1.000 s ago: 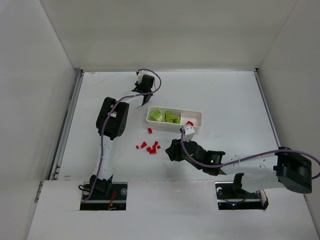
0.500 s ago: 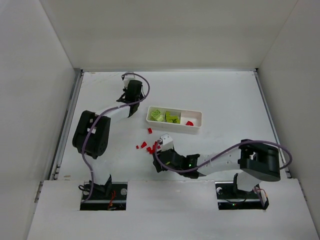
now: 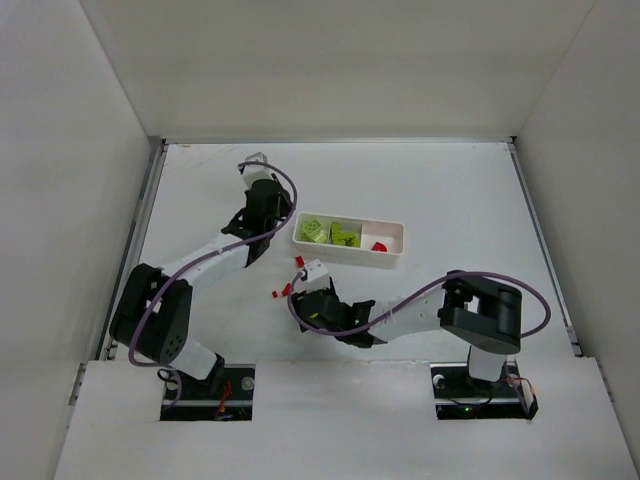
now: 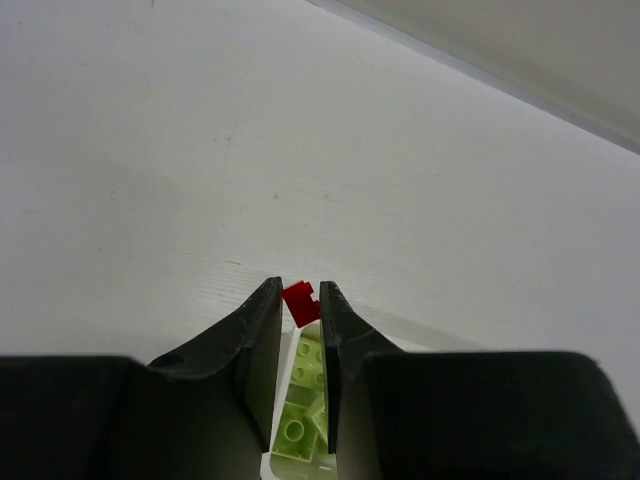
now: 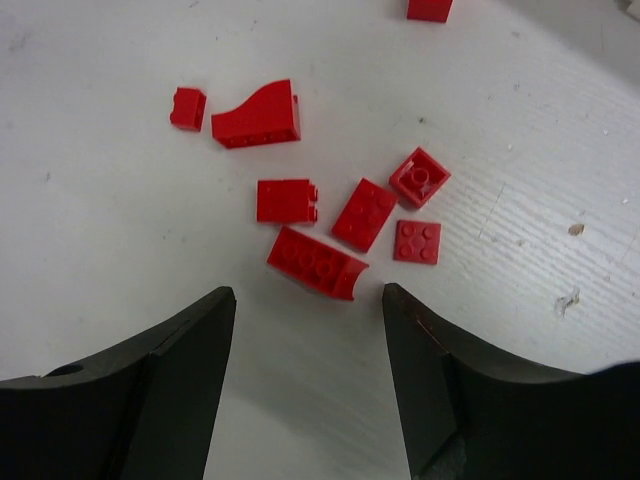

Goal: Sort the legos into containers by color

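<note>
My left gripper (image 3: 272,212) (image 4: 298,296) is shut on a small red lego (image 4: 298,302), held just left of the white tray (image 3: 392,232). Lime-green legos (image 3: 315,230) (image 4: 296,432) lie in the tray's left and middle compartments. One red lego (image 3: 379,246) lies in the right compartment. My right gripper (image 3: 312,298) (image 5: 305,300) is open and empty, low over the table just short of the loose red legos (image 3: 288,289). In the right wrist view a long red brick (image 5: 317,263) lies closest between the fingertips, with several more behind it.
A single red lego (image 3: 298,262) lies apart between the pile and the tray. White walls close in the table on the left, back and right. The right arm's forearm (image 3: 400,318) stretches across the near table.
My right gripper has moved a little left to the red pile. My left gripper has shifted slightly nearer, and its elbow has swung out to the left.
</note>
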`<action>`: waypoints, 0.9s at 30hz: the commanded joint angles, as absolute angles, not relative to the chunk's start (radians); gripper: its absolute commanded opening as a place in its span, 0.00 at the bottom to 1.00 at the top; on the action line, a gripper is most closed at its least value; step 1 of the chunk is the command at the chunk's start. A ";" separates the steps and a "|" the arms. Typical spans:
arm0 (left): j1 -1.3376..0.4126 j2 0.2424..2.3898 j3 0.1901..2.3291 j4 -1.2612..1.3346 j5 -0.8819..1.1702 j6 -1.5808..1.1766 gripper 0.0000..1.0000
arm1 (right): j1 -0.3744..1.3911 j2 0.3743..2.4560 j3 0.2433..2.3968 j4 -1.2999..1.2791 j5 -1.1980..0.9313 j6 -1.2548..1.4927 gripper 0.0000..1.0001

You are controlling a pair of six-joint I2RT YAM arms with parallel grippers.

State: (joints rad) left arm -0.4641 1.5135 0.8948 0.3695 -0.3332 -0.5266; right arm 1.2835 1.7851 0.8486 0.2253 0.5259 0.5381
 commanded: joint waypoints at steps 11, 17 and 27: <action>-0.516 1.381 0.848 0.422 -0.315 -0.545 0.11 | 1.265 1.829 0.877 0.276 0.531 0.541 0.43; -0.564 1.362 0.859 0.420 -0.305 -0.552 0.11 | 1.266 1.721 0.801 0.302 0.555 0.575 0.39; -0.685 1.446 0.953 0.428 -0.270 -0.551 0.11 | 1.268 1.404 0.571 0.319 0.575 0.676 0.42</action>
State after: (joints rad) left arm -0.6651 1.4281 0.8928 0.3866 -0.2886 -0.5472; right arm 1.2709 1.4662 0.6121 0.2726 0.5617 0.6281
